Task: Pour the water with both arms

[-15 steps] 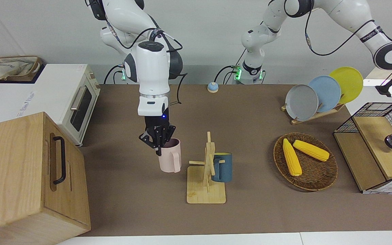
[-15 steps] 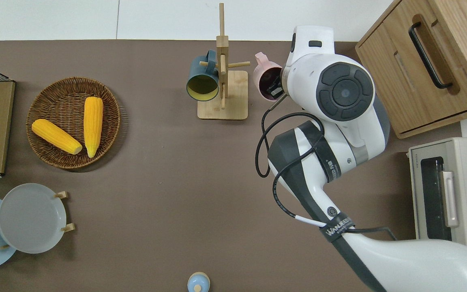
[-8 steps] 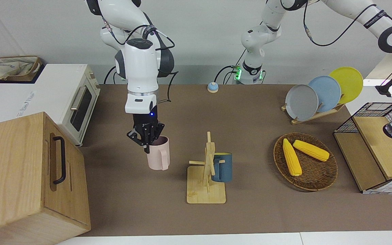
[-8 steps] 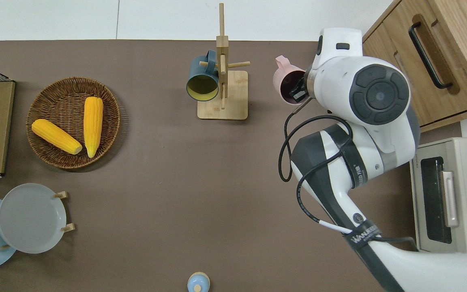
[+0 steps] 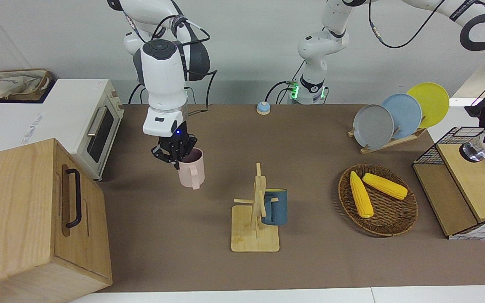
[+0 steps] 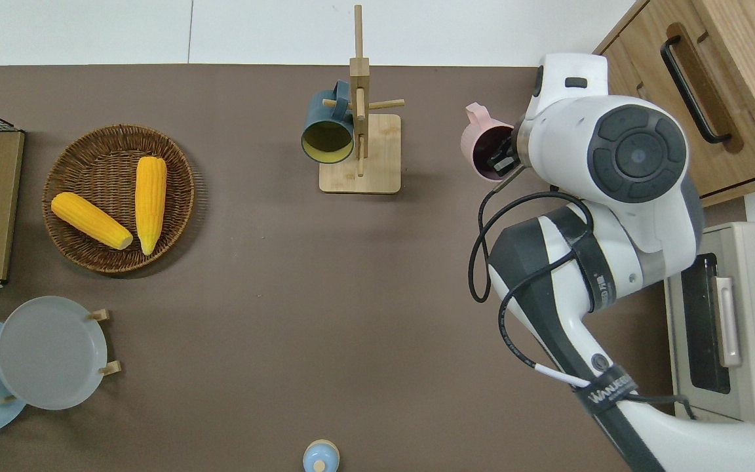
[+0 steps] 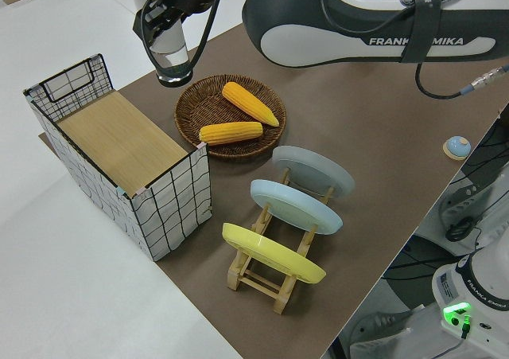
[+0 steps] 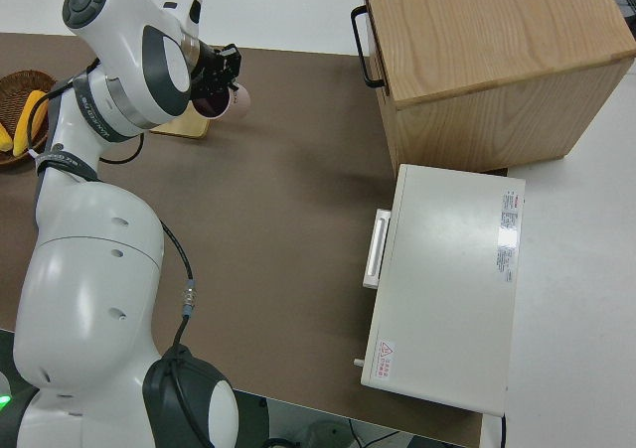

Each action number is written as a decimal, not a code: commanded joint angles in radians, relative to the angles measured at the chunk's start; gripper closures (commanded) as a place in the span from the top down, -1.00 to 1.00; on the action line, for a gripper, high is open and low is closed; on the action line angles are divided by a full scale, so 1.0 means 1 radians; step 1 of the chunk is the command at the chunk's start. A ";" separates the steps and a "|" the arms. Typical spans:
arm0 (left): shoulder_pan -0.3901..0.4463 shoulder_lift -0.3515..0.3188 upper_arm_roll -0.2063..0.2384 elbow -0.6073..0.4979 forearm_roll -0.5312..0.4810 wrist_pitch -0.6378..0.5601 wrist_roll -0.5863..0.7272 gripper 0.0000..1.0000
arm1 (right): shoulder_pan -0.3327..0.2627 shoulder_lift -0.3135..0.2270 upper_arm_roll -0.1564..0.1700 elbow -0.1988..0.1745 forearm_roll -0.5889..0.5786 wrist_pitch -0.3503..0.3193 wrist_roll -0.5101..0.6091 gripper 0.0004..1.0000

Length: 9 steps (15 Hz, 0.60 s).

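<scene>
Away goes the pink mug (image 5: pixel 191 168), carried off from beside the wooden mug rack (image 5: pixel 256 219) but no higher off the brown table (image 5: pixel 310 261) than a second ago, drifting toward the right arm's end. The right gripper (image 5: pixel 174 152) has its fingers pinched on the mug's rim, one finger inside the cup, and the overhead view puts it over the tabletop near the farther edge, between the rack and the wooden cabinet (image 5: pixel 32 219). The mug hangs almost upright, long axis near vertical and slightly tipped, mouth up, handle toward the table's farther edge. Much of its rim hides under the white wrist (image 6: pixel 613 144) from above.

At the left arm's end, the left gripper (image 7: pixel 171 9) has risen, holding a clear glass (image 7: pixel 172 60) tilted over the wire-sided wooden crate (image 7: pixel 119 144), jaws closed on its upper part. The glass's contents cannot be made out. A blue mug (image 5: pixel 275 206) hangs on the rack.
</scene>
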 commanded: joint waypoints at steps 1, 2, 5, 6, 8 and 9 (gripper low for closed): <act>-0.047 -0.093 0.008 -0.050 0.099 -0.054 -0.107 -1.00 | -0.015 -0.044 0.018 -0.031 0.110 -0.098 0.189 -1.00; -0.057 -0.119 0.007 -0.084 0.113 -0.053 -0.130 -1.00 | -0.013 -0.045 0.032 -0.029 0.153 -0.116 0.264 -1.00; -0.067 -0.210 0.001 -0.203 0.116 -0.039 -0.149 -1.00 | -0.015 -0.054 0.101 -0.026 0.207 -0.129 0.462 -1.00; -0.069 -0.241 -0.001 -0.245 0.116 -0.033 -0.149 -1.00 | -0.016 -0.054 0.127 -0.024 0.236 -0.129 0.526 -1.00; -0.068 -0.300 -0.001 -0.314 0.118 -0.033 -0.149 -1.00 | -0.015 -0.054 0.161 -0.023 0.305 -0.127 0.635 -1.00; -0.066 -0.333 0.001 -0.349 0.119 -0.033 -0.149 -1.00 | -0.015 -0.054 0.181 -0.021 0.332 -0.126 0.683 -1.00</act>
